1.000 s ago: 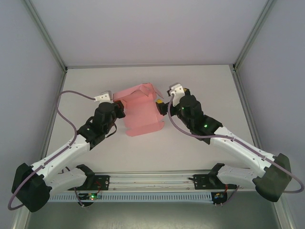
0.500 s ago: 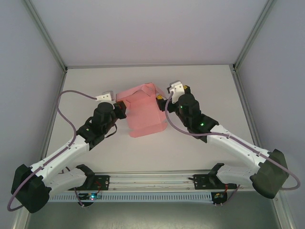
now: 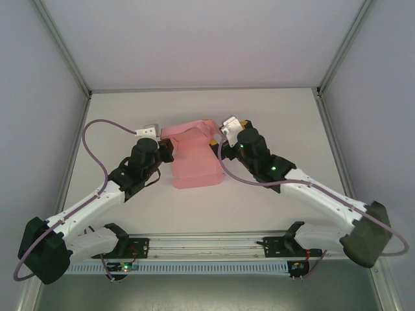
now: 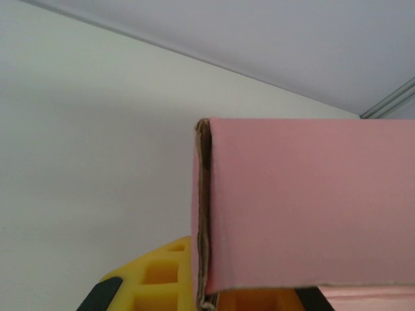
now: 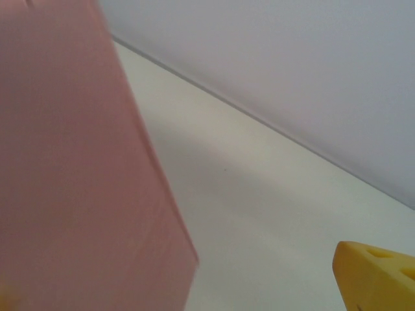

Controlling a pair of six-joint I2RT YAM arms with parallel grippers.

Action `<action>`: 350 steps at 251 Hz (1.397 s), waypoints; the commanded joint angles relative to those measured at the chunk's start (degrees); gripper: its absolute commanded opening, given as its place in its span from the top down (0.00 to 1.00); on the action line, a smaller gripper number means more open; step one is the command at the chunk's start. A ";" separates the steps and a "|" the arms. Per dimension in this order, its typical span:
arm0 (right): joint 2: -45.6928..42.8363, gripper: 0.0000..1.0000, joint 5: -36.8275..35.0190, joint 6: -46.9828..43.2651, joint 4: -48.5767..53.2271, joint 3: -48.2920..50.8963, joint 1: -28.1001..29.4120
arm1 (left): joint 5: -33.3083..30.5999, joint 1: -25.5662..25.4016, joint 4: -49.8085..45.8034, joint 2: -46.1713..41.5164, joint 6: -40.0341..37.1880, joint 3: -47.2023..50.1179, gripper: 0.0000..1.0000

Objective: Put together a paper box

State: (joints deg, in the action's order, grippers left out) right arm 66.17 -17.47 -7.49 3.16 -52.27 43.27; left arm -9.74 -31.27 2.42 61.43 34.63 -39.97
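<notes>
Paper box (image 3: 194, 167): table (image 3: 285, 116) centre, long axis 12–6 o'clock, flat end at 6, folded-up flaps at 12 | left gripper (image 3: 166, 153): at box's 9 o'clock edge, jaws pinched tight on pink side panel | right gripper (image 3: 216, 140): at box's 3 o'clock, jaws spread wide, gripping nothing | 2 arms angled inward, elbows out

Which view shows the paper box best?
The top external view: the paper box shows complete, with its outline and raised far flap clear. The left wrist view gives one close panel and folded edge; the right wrist view, a blurred pink face.
</notes>
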 commanded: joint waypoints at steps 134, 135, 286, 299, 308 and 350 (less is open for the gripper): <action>13.04 0.02 12.77 0.88 19.38 -26.34 -2.22 | 4.00 0.22 2.53 0.37 -10.85 0.19 1.00; 13.20 0.02 12.66 0.89 19.58 -26.41 -2.26 | 4.01 0.18 2.52 0.28 -10.75 0.21 1.00; 13.16 0.02 0.43 -6.68 12.47 -12.81 1.86 | 6.08 0.41 1.21 -1.60 -3.47 -1.31 1.00; 12.02 0.02 1.57 -5.99 11.56 -13.02 1.93 | 5.62 0.41 0.22 -1.37 -3.97 -1.66 1.00; 10.80 0.02 2.98 -5.48 11.13 -13.11 1.82 | 5.01 0.39 -0.34 -1.04 -4.50 -1.81 1.00; 1.41 0.02 12.47 -2.57 10.42 -11.18 -1.16 | 4.85 0.45 -1.17 0.69 -8.18 -1.16 1.00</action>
State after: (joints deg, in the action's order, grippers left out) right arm 74.76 -10.94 -11.03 12.19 -65.54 44.71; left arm -4.49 -31.38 -3.07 62.00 27.00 -39.62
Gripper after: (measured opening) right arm 0.983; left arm 0.070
